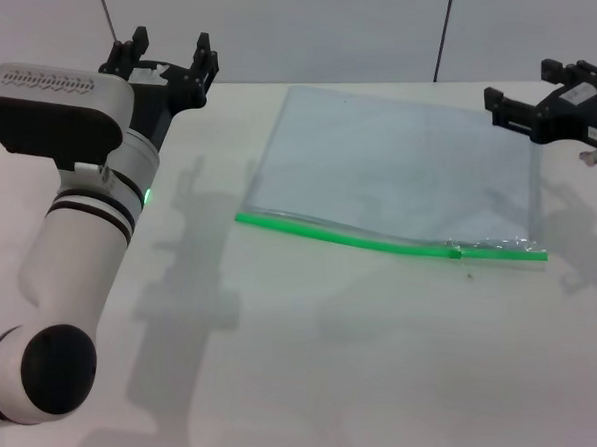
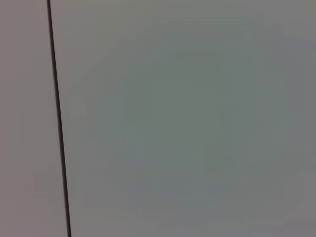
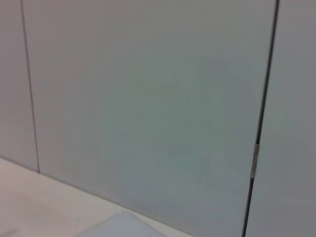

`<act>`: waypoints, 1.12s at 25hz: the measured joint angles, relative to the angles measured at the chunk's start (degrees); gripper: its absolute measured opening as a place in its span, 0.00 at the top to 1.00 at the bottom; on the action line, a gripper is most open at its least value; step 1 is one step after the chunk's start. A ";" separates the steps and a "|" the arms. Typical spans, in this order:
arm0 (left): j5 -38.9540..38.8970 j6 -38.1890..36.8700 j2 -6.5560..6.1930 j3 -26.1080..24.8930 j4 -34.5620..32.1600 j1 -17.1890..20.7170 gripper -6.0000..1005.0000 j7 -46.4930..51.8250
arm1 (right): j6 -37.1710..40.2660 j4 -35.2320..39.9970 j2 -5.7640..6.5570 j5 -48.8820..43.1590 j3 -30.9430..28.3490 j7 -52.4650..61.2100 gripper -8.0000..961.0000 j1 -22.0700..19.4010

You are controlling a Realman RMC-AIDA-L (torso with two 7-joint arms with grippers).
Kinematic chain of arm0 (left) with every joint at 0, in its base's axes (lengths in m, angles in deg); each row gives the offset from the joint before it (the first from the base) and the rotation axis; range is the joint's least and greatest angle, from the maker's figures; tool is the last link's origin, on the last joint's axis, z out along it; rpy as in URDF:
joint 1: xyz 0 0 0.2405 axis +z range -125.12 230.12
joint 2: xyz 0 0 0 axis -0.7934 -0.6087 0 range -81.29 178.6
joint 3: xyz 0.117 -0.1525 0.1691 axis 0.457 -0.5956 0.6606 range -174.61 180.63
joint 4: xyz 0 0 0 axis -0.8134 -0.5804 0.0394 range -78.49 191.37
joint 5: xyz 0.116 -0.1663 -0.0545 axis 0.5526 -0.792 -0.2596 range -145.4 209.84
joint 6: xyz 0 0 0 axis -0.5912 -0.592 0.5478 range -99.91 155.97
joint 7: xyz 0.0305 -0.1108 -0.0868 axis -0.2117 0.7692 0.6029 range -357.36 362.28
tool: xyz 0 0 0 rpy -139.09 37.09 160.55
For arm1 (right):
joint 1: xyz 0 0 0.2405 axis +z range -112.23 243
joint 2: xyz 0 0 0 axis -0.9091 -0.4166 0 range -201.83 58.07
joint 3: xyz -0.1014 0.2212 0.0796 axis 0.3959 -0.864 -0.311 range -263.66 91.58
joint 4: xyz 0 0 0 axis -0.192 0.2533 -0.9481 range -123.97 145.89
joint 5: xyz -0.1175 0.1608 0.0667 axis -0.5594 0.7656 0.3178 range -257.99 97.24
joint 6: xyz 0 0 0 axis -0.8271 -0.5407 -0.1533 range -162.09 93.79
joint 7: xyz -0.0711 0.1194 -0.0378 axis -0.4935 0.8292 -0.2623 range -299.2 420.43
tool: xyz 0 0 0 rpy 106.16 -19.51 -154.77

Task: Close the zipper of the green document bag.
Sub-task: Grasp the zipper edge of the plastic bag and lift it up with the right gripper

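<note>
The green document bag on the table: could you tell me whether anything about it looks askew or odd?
The flat translucent grey-blue plastic document bag lies skewed on the white table. Its bright green zipper strip bows slightly, with crinkled plastic beyond the small slider. No damage shows.

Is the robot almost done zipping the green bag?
Not really started. The green document bag lies flat on the table, its zipper slider near the right end. Nothing is in hand: the left gripper and right gripper hang apart from it, jaws open. All the zipping is left.
</note>
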 joint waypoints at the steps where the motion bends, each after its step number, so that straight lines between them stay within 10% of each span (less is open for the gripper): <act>1: 0.08 0.03 -0.01 0.00 0.00 0.00 0.26 0.00 | 0.47 0.45 -0.32 -1.46 -0.46 0.00 0.13 -0.24; 9: 0.26 0.75 -0.18 0.00 -0.02 -0.09 0.26 0.00 | 0.95 7.01 -2.61 -12.13 -2.14 0.10 0.13 -4.33; 28: 0.13 1.08 -0.52 0.00 -0.09 0.02 0.26 0.00 | 6.27 16.67 -2.71 -28.67 -2.50 0.24 0.13 -10.89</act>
